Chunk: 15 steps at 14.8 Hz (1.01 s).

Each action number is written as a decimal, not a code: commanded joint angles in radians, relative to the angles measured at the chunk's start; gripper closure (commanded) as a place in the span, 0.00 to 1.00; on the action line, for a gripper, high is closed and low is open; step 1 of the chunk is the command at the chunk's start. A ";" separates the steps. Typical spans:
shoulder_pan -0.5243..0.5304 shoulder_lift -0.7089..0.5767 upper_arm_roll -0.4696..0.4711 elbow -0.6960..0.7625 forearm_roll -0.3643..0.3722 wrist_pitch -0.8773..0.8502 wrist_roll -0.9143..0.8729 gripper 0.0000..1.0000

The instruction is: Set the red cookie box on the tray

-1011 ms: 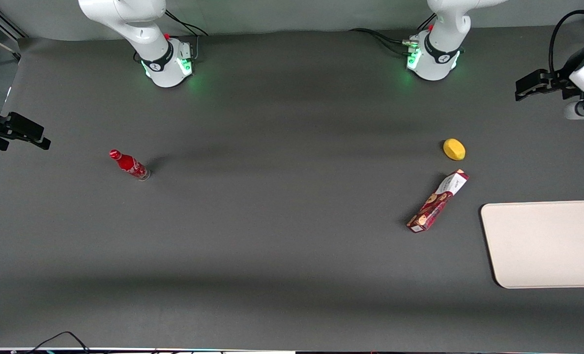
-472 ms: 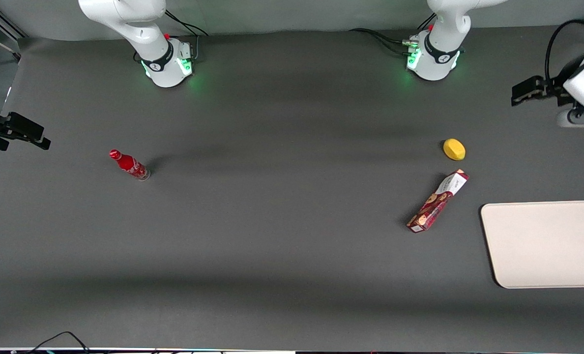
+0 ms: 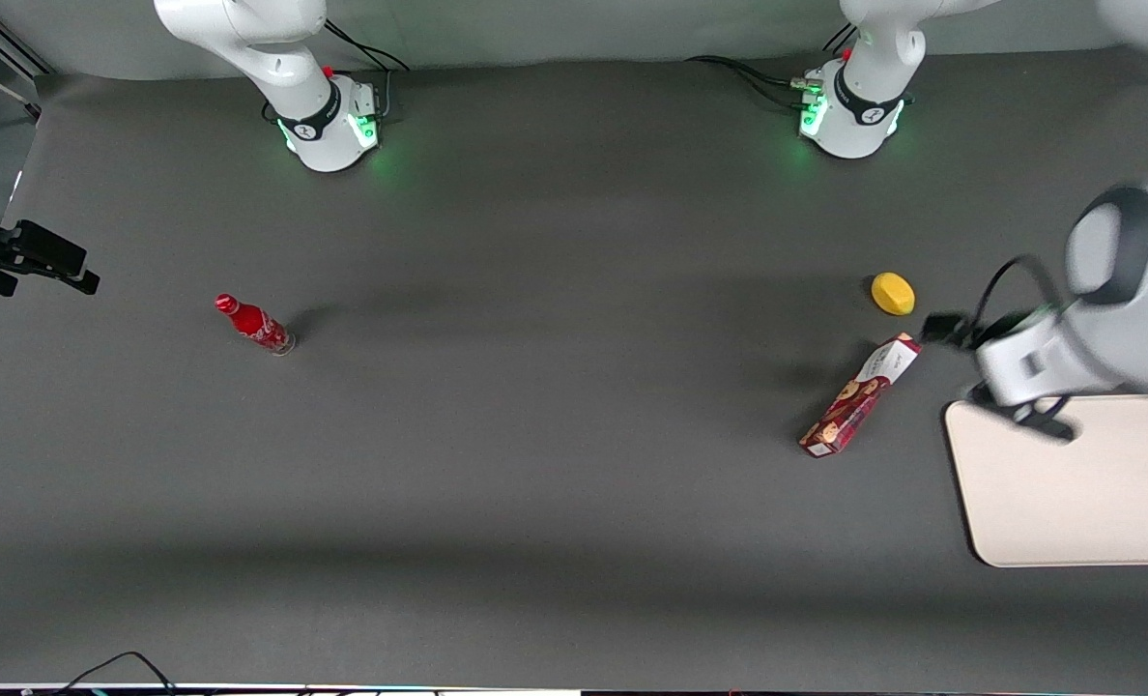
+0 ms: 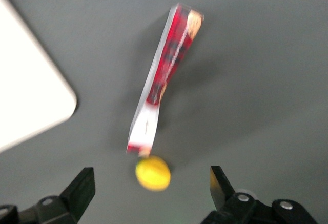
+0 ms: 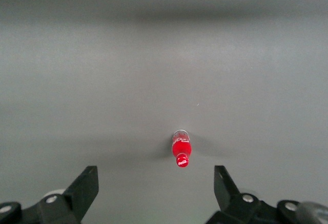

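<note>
The red cookie box [image 3: 861,394] lies flat on the dark table, its white label end pointing away from the front camera. It shows lengthwise in the left wrist view [image 4: 166,75]. The cream tray [image 3: 1076,483] lies beside the box toward the working arm's end; its rounded corner shows in the left wrist view [image 4: 25,96]. My left gripper [image 3: 997,377] hangs above the table between the box's label end and the tray's nearest corner. Its fingers are wide open and empty in the wrist view [image 4: 151,193].
A yellow lemon [image 3: 893,293] lies just past the box's label end, farther from the front camera; it shows between my fingers [image 4: 152,172]. A small red bottle [image 3: 255,325] stands toward the parked arm's end, also seen in the right wrist view [image 5: 181,152].
The left arm has swung in from the table's edge and nearer the front camera, now over the spot between the box and the tray. The box, lemon and tray have not moved.
</note>
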 commanded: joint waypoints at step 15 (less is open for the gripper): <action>-0.027 0.297 -0.086 -0.150 0.038 0.605 -0.136 1.00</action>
